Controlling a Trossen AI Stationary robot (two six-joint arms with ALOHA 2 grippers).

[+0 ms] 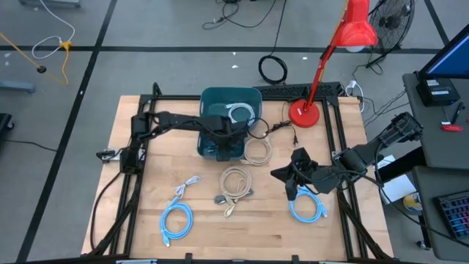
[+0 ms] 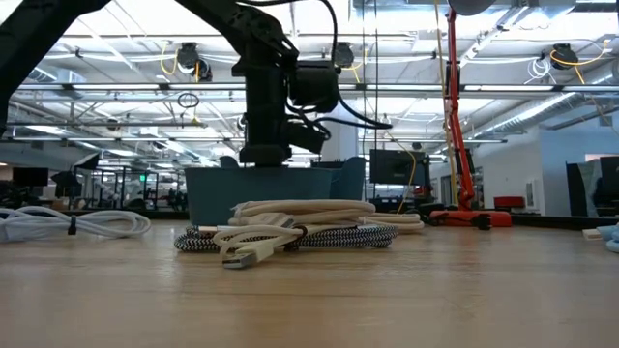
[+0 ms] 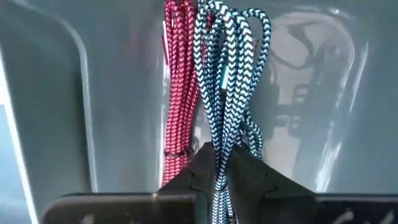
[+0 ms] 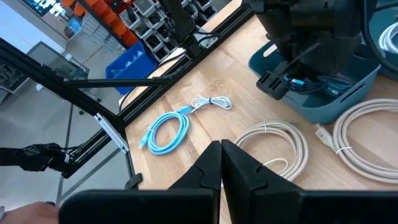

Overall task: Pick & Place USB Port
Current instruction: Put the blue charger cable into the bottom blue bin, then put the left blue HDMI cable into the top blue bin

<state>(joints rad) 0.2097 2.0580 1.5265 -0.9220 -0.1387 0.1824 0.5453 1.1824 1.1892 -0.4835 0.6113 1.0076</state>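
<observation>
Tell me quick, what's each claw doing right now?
Left claw: inside the teal bin, fingers closed around a blue-and-white braided cable.
Right claw: shut, holding nothing, over the table.

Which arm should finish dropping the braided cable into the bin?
Left. The left gripper is over the teal bin, with the blue-and-white braided cable hanging between its fingers inside the bin, beside a red braided cable. The right gripper is shut and empty, off by the light-blue cable.
</observation>
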